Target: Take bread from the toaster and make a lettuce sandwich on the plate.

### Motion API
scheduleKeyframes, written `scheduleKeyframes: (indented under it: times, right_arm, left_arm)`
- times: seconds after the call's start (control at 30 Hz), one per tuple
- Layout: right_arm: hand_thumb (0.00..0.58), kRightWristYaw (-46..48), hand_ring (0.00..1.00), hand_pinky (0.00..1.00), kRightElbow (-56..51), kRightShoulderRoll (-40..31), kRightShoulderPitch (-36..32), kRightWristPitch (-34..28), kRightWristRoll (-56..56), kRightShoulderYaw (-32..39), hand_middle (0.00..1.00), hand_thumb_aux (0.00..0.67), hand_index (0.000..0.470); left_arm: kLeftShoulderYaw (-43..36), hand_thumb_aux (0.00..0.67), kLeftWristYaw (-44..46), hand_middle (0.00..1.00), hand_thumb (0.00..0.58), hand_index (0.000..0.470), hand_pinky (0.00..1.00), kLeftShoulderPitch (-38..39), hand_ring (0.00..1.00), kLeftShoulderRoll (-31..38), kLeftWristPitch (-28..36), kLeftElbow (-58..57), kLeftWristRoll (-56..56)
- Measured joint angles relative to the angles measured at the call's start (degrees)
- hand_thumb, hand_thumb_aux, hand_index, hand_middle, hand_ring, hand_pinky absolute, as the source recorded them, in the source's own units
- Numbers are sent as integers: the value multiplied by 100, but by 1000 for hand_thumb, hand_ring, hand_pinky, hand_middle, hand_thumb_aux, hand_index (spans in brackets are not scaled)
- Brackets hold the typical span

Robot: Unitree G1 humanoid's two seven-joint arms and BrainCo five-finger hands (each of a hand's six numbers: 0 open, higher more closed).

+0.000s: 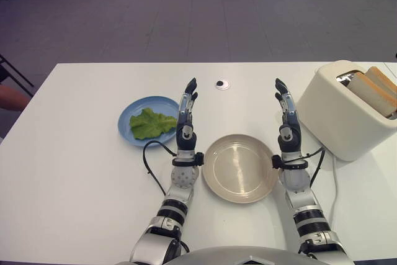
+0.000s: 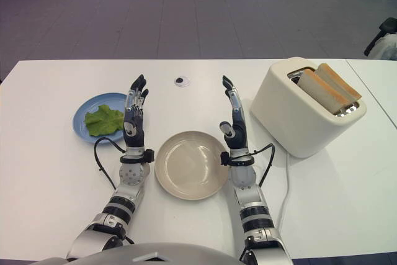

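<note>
Left eye view gives the plainest look: both arms reach forward above the white counter [image 1: 74,184]. The left hand [image 1: 186,116] and the right hand [image 1: 286,119] flank a bare beige plate [image 1: 240,169], each with its fingers stretched straight and held close together, grasping nothing.

From where things lie, I'd say the task is at its very first step, fetching the bread. Two bread slices [image 1: 378,88] stand on edge in the toaster [image 1: 338,116], which sits to the right of the right hand. Their top edges poke up out of the slots. Their long axis runs along the slots, slanting from the far, inner end towards the near right, since the toaster sits skewed on the counter.

The next move likely falls to the right hand. It would need to rise over the toaster, turn so the fingers close across a slice's broad faces, and draw it straight up.

A lettuce leaf [image 1: 151,123] lies flat on a blue plate [image 1: 127,116] just left of the left hand, its length roughly left to right.
</note>
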State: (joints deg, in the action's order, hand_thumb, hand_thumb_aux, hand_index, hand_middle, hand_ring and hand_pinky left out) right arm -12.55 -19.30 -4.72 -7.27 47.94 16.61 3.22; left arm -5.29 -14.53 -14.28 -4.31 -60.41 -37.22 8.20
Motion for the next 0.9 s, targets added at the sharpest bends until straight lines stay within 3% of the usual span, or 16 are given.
scheduleKeyframes:
  times: [0.27, 0.37, 0.43, 0.53, 0.6, 0.67, 0.77, 0.9]
  right_arm:
    - [0, -271, 0, 0, 101, -36, 77, 84, 348, -69, 0, 0, 0]
    - [0, -112, 0, 0, 788, -352, 220, 79, 357, -311, 0, 0, 0]
    - [0, -59, 0, 0, 1361, -1004, 252, -151, 289, -1072, 0, 0, 0]
    - [0, -144, 0, 0, 1551, -2408, 257, -1084, 292, -2781, 0, 0, 0]
    - [0, -263, 0, 0, 1043, -3272, 255, -1744, 430, -3540, 0, 0, 0]
    - [0, -397, 0, 0, 216, -3923, 280, -2222, 677, -3761, 0, 0, 0]
    - [0, -528, 0, 0, -1107, -4521, 234, -2519, 1069, -3411, 0, 0, 0]
    - [0, -583, 0, 0, -2007, -4635, 70, -2551, 1215, -2716, 0, 0, 0]
  left_arm:
    - [106, 0, -339, 0, 0, 0, 0, -85, 0, -17, -52, -91, 308]
    - [169, 0, -481, 0, 0, 0, 0, -52, 0, -7, -98, -10, 474]
    - [201, 0, -494, 0, 0, 0, 0, -19, 0, 4, -114, 41, 501]
    - [241, 0, -529, 0, 0, 0, 0, -6, 0, 15, -114, 59, 571]
    - [281, 0, -600, 0, 0, 0, 0, 0, 0, 17, -102, 60, 651]
    - [329, 0, -642, 0, 0, 0, 0, 5, 0, 16, -86, 57, 663]
    - [344, 0, -669, 0, 0, 0, 0, 4, 0, 15, -64, 65, 755]
    - [362, 0, -685, 0, 0, 0, 0, 9, 0, 33, -41, 85, 775]
